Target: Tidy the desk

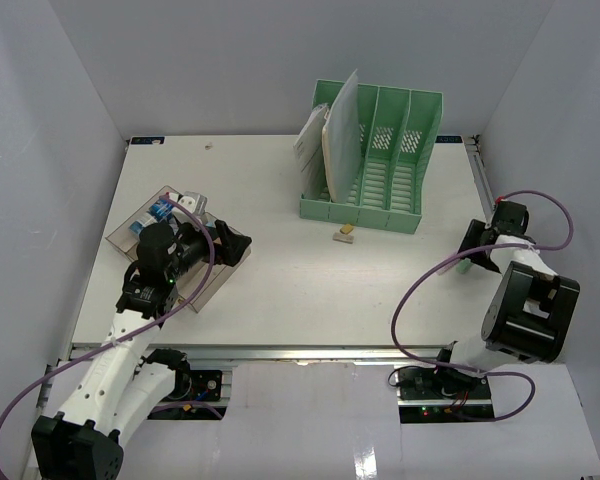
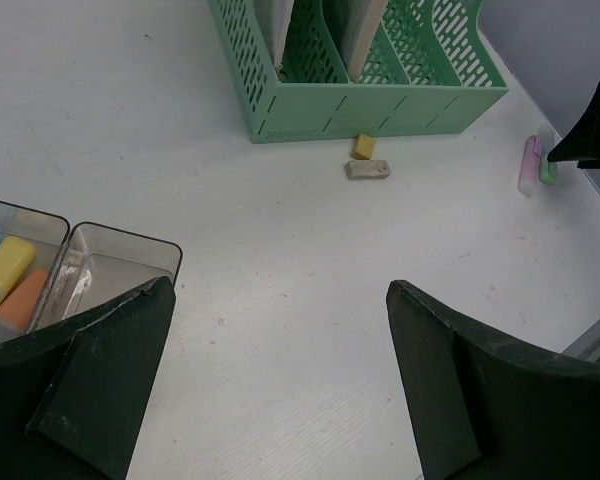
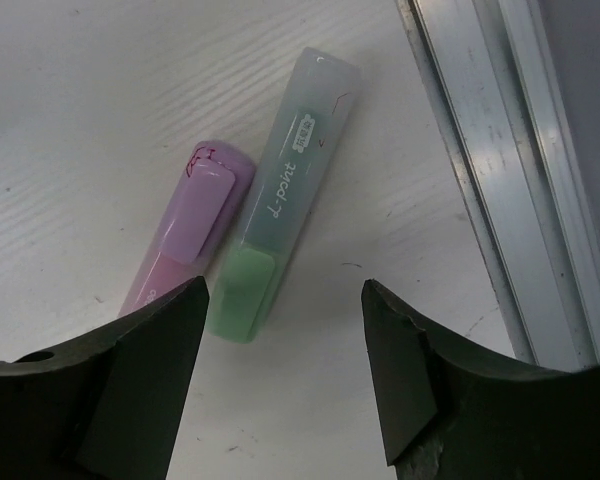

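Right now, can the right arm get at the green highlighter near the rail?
Probably yes: the right gripper is open above the green highlighter, with nothing over it. The purple highlighter lies against one side, so it may get caught too; the rail stands clear.

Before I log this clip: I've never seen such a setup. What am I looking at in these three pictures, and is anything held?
Two robot arms, left and right, are bolted at the near edge of a white desk. The wide picture looks down from above and behind them. The other two come from a camera on each wrist, where the dark shapes at the bottom are that arm's own fingers. The left gripper is open, above the edge of a clear tray holding coloured items. The right gripper is open, over a purple highlighter and a green highlighter lying side by side near the metal rail. Farther back stands a green file rack with papers in its left slots. Two small blocks, perhaps erasers, lie in front. Nothing is held.
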You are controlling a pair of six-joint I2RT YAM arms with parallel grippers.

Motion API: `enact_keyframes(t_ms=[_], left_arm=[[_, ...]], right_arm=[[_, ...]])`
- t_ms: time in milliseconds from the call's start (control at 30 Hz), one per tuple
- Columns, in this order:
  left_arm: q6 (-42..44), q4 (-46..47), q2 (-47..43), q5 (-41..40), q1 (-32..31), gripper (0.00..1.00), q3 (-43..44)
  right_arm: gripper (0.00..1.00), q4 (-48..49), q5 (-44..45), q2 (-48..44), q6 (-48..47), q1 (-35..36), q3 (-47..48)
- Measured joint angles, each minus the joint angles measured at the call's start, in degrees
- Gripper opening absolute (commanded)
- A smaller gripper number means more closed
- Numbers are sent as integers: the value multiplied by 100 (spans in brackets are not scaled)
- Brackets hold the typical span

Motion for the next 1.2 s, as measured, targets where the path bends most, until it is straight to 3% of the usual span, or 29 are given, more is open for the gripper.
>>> enact_keyframes(t_ms=[400,733,933,1067,1200], left_arm=[[-7,135,4,301,0,98,-85],[-57,331,4,683,0,98,-97],[-203,653,48,1400,0,98,-191],[-326,914,68,1888,0,98,-249],[-513,1259,33,2320,0,98,-399]], right_arm=[[68,259,-32,793,4,1,245],[36,565,172,879,-245,2,259],[25,665,250,762,-387,2,116],[25,673,290,615,-467,1,-43],[31,669,285,526,-498,-20,-135]])
